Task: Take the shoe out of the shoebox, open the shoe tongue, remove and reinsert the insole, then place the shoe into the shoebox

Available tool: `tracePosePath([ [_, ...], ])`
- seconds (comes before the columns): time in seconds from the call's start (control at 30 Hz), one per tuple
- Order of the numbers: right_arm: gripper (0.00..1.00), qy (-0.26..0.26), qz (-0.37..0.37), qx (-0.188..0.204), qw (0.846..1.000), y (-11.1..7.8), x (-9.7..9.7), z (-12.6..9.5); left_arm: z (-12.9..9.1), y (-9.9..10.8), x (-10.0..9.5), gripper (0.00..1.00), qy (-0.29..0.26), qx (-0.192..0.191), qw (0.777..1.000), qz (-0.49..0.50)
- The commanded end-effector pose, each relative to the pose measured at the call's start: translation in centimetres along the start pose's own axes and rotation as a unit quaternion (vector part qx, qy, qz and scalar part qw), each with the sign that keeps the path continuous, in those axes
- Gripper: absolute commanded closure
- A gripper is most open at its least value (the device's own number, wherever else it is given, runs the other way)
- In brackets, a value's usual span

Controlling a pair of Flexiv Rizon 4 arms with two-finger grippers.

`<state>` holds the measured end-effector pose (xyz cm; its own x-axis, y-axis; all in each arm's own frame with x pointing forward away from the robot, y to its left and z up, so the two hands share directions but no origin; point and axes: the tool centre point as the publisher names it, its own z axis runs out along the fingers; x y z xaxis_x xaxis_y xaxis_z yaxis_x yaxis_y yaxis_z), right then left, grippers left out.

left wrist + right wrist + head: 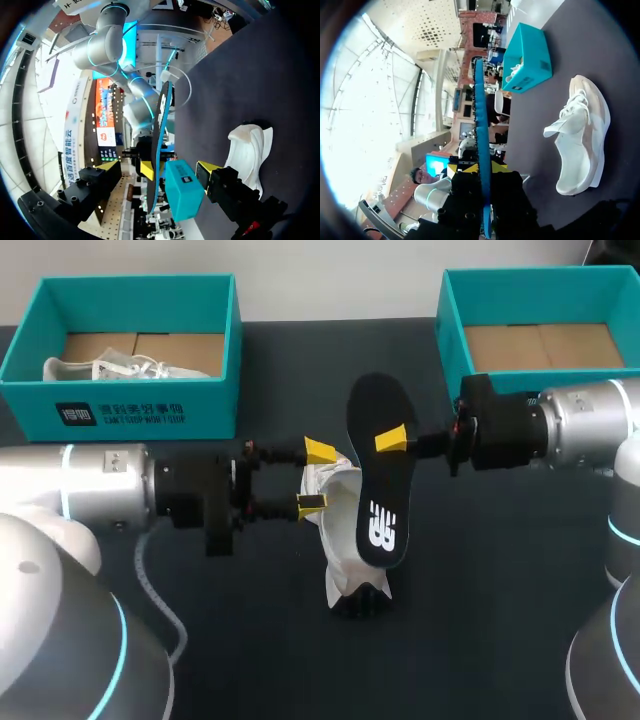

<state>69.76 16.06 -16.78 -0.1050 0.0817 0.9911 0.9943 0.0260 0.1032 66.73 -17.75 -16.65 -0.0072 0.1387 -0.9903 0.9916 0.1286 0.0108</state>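
A black insole (378, 475) with a white logo is held up on edge above the table, and my right gripper (388, 441) is shut on its upper half from the right. In the right wrist view the insole (481, 125) runs edge-on between that gripper's (483, 169) yellow tips. The white shoe (340, 530) stands upright on the dark table below the insole, toe toward the back. My left gripper (316, 477) stands open just left of the insole, above the shoe's opening, gripping nothing. From the left wrist the insole (159, 145) shows ahead between the spread fingers (206, 168), with the shoe (248, 150) beside them.
A teal shoebox (130, 405) at the back left holds another white shoe (110, 368). A second teal shoebox (452, 335) stands at the back right with only its cardboard floor showing. The dark table (480, 620) stretches out in front of the shoe.
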Motion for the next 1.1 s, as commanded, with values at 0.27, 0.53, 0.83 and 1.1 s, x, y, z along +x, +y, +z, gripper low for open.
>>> tracePosePath([
  [0.27,1.0,0.01,-0.001,-0.002,1.0,-0.2,-0.8,0.5,-0.6,0.5,-1.7,0.0,0.156,0.015,0.988,0.006],
  [0.53,1.0,0.013,-0.001,0.003,1.0,-0.2,-1.0,0.6,-0.6,0.6,-1.7,0.0,0.155,0.018,0.988,0.005],
  [0.83,1.0,0.01,-0.003,-0.002,1.0,-0.1,-1.1,0.5,-0.6,0.6,-1.7,0.0,0.155,0.018,0.988,0.005],
  [1.1,1.0,0.011,0.001,0.003,1.0,-0.3,-1.3,0.7,0.5,0.7,-4.3,0.0,0.236,0.01,0.972,0.016],
])
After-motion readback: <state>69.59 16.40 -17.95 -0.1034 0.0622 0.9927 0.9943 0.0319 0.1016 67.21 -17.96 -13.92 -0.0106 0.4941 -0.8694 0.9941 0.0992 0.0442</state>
